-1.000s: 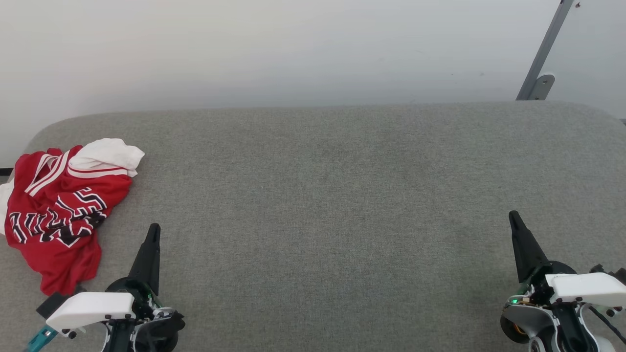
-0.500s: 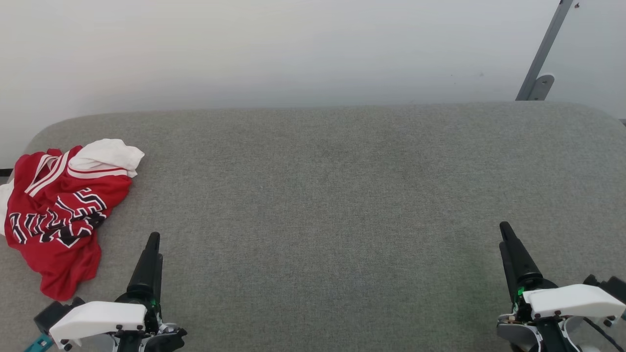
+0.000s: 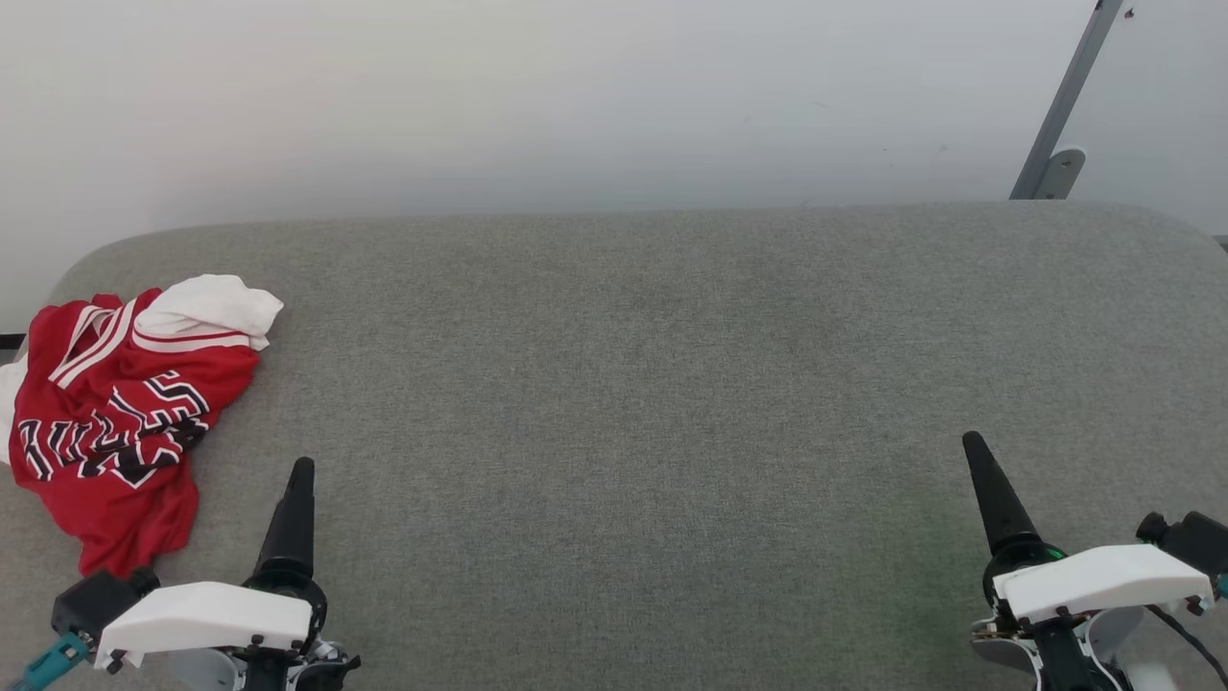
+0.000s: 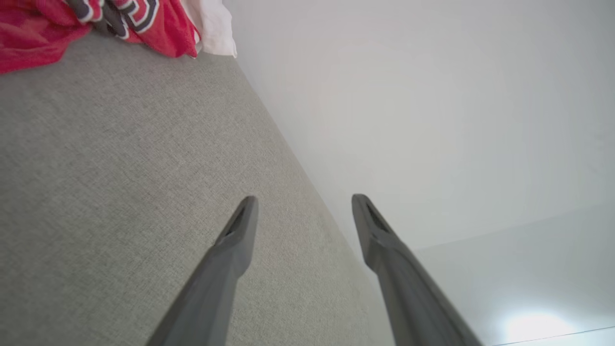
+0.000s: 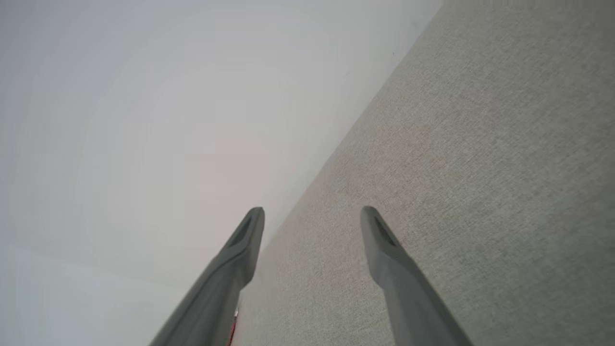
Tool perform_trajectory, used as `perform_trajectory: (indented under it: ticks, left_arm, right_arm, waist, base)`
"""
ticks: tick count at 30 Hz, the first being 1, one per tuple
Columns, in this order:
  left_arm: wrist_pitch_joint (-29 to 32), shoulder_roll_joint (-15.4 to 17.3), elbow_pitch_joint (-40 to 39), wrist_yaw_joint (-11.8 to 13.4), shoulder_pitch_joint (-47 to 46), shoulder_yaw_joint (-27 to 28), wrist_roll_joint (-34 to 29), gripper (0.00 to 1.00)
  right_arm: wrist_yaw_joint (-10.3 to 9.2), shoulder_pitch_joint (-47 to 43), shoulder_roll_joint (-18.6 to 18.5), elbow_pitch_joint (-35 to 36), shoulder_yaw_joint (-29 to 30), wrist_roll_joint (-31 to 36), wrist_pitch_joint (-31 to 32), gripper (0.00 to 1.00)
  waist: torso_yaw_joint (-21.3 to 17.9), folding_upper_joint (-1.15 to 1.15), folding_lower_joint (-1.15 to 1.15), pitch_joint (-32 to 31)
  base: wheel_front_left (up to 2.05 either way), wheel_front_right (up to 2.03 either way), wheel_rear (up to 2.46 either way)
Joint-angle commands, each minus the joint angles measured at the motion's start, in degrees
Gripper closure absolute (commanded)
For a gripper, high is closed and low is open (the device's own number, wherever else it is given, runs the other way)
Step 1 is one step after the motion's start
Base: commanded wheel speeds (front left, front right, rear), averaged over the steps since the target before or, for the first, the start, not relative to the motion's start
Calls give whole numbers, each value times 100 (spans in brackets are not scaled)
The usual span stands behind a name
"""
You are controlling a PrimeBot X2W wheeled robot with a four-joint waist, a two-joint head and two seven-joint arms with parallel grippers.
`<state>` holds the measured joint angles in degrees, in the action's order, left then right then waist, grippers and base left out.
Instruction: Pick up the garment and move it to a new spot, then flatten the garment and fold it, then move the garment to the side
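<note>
While the garment [image 3: 115, 422] lies in a crumpled heap, ungrasped, the entry reads as follows.

- **Location:** far left end of the grey padded bench [image 3: 624, 384], spilling to its left rim.
- **Form:** red jersey with black white-outlined lettering uppermost and white fabric bunched at the far end. The long axis runs roughly near-to-far, with the red hem toward the robot.
- **Left claw** [image 3: 300, 470]: just right of the heap's near end, close beside it but not touching. The left wrist view shows its fingers apart with nothing between them.
- **Right claw** [image 3: 974, 441]: at the bench's opposite side, well apart from the heap, its fingers likewise spread and empty.
- **Judgement:** pickup not yet begun. The left arm is plainly nearer, and its reach would go forward and leftward.
</note>
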<state>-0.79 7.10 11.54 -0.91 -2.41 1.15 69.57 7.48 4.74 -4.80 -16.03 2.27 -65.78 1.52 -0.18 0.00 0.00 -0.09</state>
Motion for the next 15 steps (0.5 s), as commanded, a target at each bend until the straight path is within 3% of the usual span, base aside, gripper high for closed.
perform_trajectory:
  ticks: [1,15]
  left_arm:
    - [-75,62,-116,28,-42,-9,-257,0]
    - [-362,113,-215,-54,34,-2,-1361,0]
  right_arm:
    - [1,145,-59,113,-15,218,-55,0]
    - [1,153,-154,220,-118,1209,-238,0]
  waist:
    - [-1,0,0,-3]
    - [-10,0,0,-17]
  base:
    - [0,0,0]
    - [0,0,0]
